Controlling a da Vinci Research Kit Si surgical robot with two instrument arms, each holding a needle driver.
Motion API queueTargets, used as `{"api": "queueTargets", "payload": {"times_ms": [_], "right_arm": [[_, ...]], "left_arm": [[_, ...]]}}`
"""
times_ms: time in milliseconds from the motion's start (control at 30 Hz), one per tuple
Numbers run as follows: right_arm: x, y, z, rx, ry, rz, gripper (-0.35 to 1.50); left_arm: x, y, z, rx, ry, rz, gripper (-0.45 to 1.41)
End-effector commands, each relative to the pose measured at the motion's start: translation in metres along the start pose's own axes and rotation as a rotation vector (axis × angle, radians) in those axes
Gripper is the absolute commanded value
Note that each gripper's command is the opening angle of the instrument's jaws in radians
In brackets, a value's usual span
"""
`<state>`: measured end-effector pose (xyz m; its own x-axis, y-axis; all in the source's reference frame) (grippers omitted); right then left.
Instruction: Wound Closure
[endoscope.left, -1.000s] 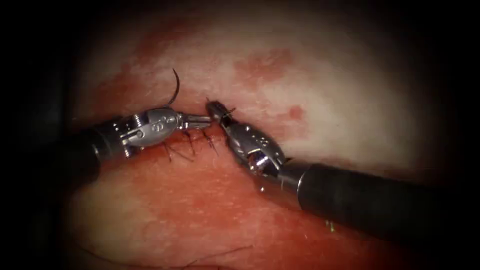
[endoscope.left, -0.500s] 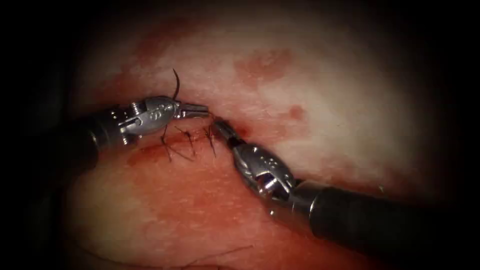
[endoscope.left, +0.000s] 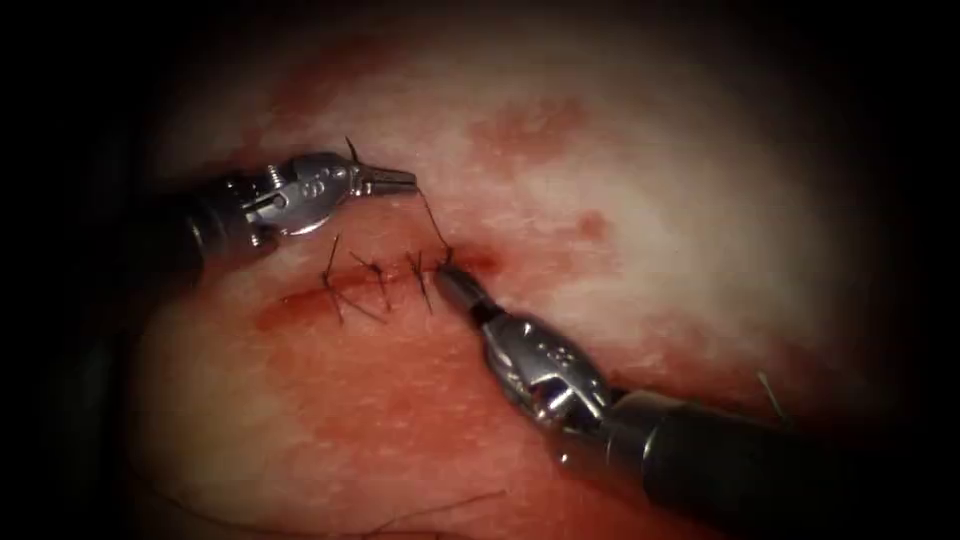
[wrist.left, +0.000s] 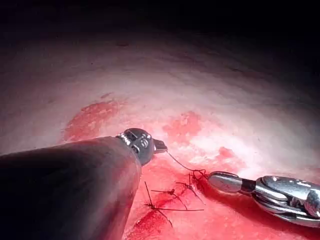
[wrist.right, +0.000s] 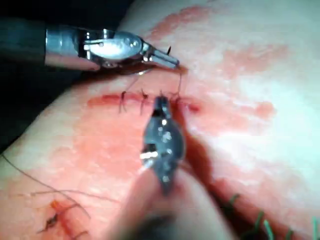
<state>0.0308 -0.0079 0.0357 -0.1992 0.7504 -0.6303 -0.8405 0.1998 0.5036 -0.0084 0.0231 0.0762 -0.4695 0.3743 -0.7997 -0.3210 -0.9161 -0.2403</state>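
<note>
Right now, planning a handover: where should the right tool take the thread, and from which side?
Probably mid-span, where the thread runs taut above the tissue between the left tool holding it and the cut; come from the right, where the right tool rests.

From my console the light falls brightest on the far right of the pale, pink-and-white slab of tissue (endoscope.left: 680, 200); it fades toward the near and left sides into a black, featureless surround (endoscope.left: 60, 90); through the left wrist camera I see that black surround (wrist.left: 160, 15) lying beyond the slab's far edge; the right wrist camera catches a few thin bright-green strands (wrist.right: 260, 220) on the slab; I cannot tell what they belong to.
</note>
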Motion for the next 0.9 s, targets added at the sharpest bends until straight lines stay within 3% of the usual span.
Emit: {"api": "queueTargets", "payload": {"times_ms": [33,200,900], "right_arm": [[-0.0004,-0.0001,0.0002,0.004,-0.002,-0.003,-0.35],[-0.0004,-0.0001,-0.0013,0.012,-0.003,-0.017,-0.35],[-0.0017,-0.0011,-0.0025,0.042,-0.001,-0.082,-0.35]], "left_arm": [[0.0001,-0.0007,0.0007,0.004,0.002,-0.001,-0.45],[0.0003,-0.0019,0.0012,0.02,0.002,-0.011,-0.45],[-0.0019,-0.0057,0.0012,0.102,-0.037,-0.016,-0.45]]}}
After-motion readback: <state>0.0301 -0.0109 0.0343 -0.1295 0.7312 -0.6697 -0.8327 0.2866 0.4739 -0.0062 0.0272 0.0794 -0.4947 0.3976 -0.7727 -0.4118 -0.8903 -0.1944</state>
